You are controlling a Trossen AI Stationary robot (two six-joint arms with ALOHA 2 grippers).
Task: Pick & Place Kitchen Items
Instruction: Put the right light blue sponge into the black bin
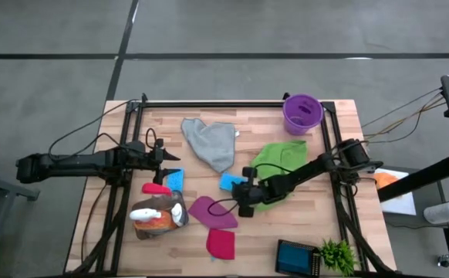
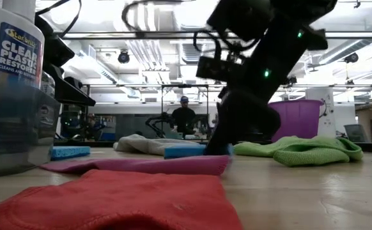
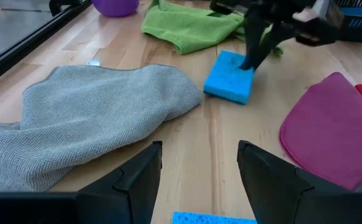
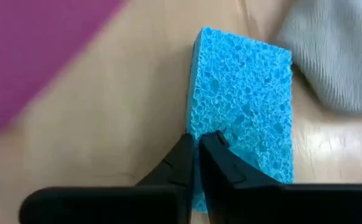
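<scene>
Right gripper (image 4: 196, 146): fingers pinched together at blue sponge (image 4: 243, 106) edge, sponge held. Keep shut, carry sponge. Left gripper (image 3: 196, 180): part open, empty.

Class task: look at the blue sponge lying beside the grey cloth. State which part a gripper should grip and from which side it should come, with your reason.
Grip the blue sponge across its two long edges, coming straight down from above. It lies flat on the wooden table, a thin rectangle, so only the narrow side faces offer opposed surfaces. The right gripper is shut at its near edge and already holds it there.
</scene>
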